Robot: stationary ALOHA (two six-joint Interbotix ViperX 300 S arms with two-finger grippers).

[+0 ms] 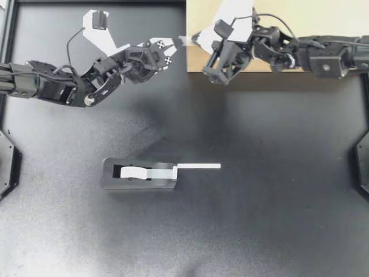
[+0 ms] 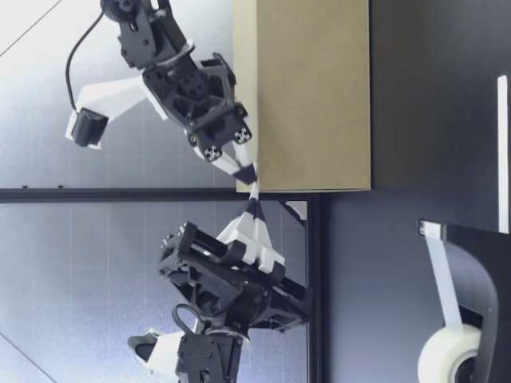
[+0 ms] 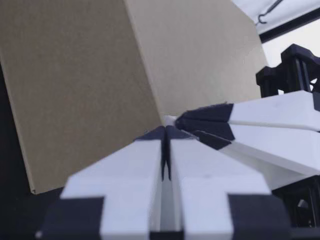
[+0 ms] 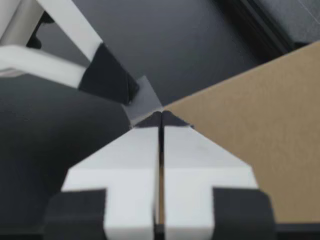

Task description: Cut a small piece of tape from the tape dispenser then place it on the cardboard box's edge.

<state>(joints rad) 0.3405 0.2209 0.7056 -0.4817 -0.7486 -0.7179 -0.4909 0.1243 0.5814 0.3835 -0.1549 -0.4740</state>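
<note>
A small piece of tape (image 1: 183,40) stretches between my two grippers at the cardboard box's (image 1: 323,23) near corner. My left gripper (image 1: 174,42) is shut on one end of it, my right gripper (image 1: 194,39) on the other. In the low view the tape (image 2: 254,190) is a thin strip between the right gripper (image 2: 249,169) and the left gripper (image 2: 254,209), level with the box's (image 2: 303,96) top edge. The right wrist view shows the tape (image 4: 143,101) running from the left gripper's fingertips (image 4: 112,80) to the right gripper (image 4: 161,116), beside the box (image 4: 250,130).
The black tape dispenser (image 1: 138,174) stands in the middle of the table, a separate white strip lying flat on the table to its right. It also shows close to the low camera, as the dispenser (image 2: 475,279). A black frame (image 1: 10,34) borders the table.
</note>
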